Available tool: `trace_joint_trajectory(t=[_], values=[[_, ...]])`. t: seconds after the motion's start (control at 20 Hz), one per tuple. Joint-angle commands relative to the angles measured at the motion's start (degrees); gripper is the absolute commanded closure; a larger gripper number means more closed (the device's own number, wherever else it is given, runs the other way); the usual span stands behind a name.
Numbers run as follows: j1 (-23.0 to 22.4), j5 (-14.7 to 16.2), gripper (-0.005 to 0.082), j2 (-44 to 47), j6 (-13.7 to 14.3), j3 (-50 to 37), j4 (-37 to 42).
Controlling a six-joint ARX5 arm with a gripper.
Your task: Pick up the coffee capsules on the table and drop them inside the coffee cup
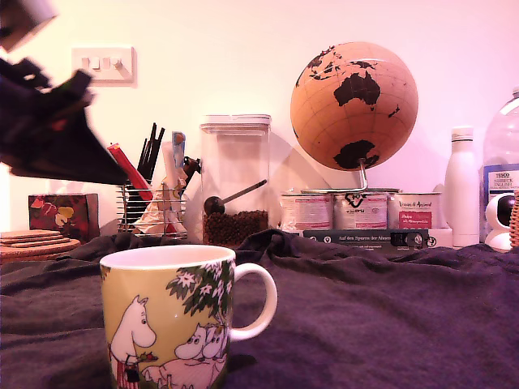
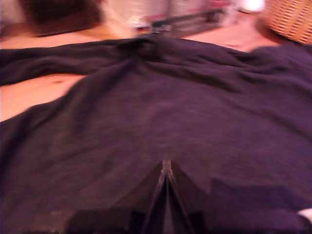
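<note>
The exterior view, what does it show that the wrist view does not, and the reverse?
Only the exterior view shows the coffee cup, the globe, the clear canister of coffee beans and the white bottle. Only the wrist view clearly shows the gripper tips, pressed together with nothing between them, and a woven basket. Both show the wrinkled dark fabric on the table. No coffee capsule is visible in either view.
</note>
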Motion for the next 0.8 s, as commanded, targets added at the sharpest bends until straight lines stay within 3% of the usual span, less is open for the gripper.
trace_joint_trajectory(t=[0.0,0.45,0.75], values=[[1.84,0.31,0.0788,-0.55,0.07,-0.57,0.39],[11.13,1.81,0.0788,-1.36,0.52,-3.61,-0.85],[17.03,4.72,0.0788,-9.97,0.33,-12.0,-1.14]])
